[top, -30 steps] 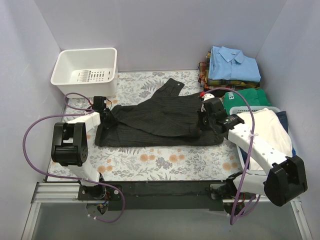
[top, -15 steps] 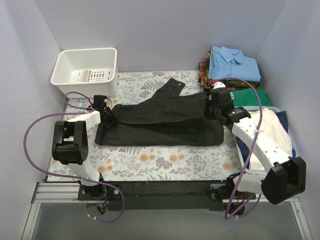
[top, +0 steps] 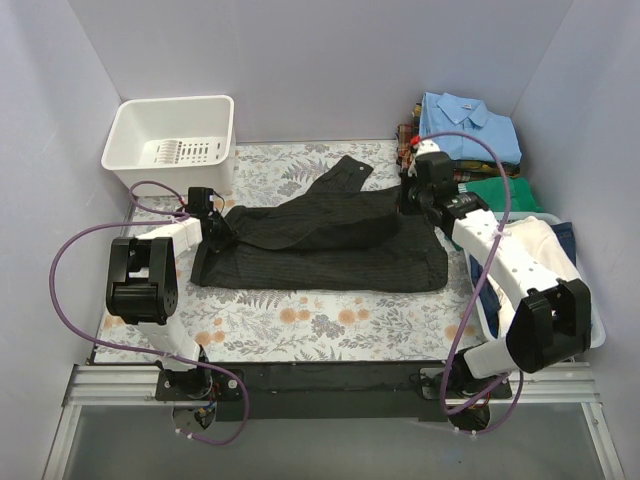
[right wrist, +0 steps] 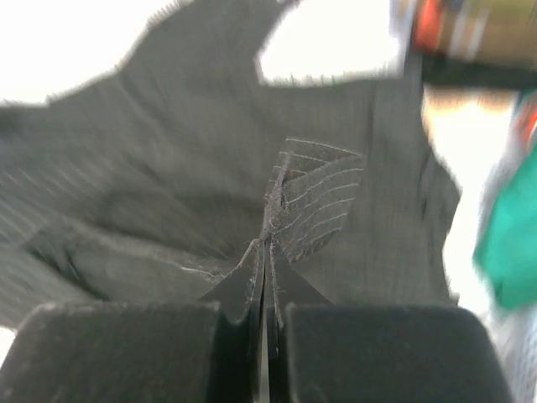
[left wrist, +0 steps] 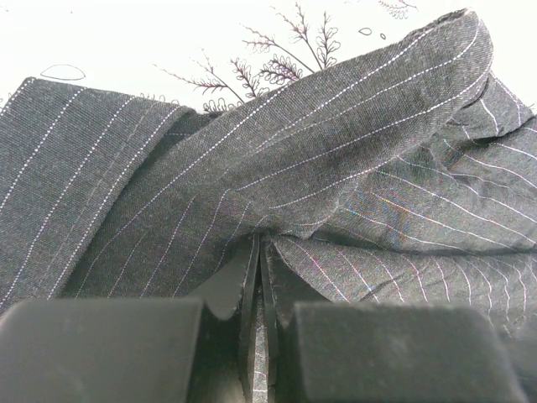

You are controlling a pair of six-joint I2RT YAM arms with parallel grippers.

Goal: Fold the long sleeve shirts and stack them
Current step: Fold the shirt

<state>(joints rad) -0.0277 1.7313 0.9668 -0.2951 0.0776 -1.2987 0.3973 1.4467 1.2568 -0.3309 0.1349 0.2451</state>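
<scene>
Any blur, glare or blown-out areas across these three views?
Top external: sharp and evenly lit, no glare. Left wrist: the shirt and its pinstripes are crisp, but the tablecloth behind is washed out almost to white. Right wrist: blurred throughout, background overexposed; only the fingers and the bit of cloth pinched at their tips have firm edges.

At your far left, a white plastic basket (top: 170,140) stands on the floral tablecloth (top: 300,320). On your right, a pale bin (top: 482,300) holds a white cloth (top: 535,250), and a green garment (top: 505,192) lies just beyond it.
</scene>
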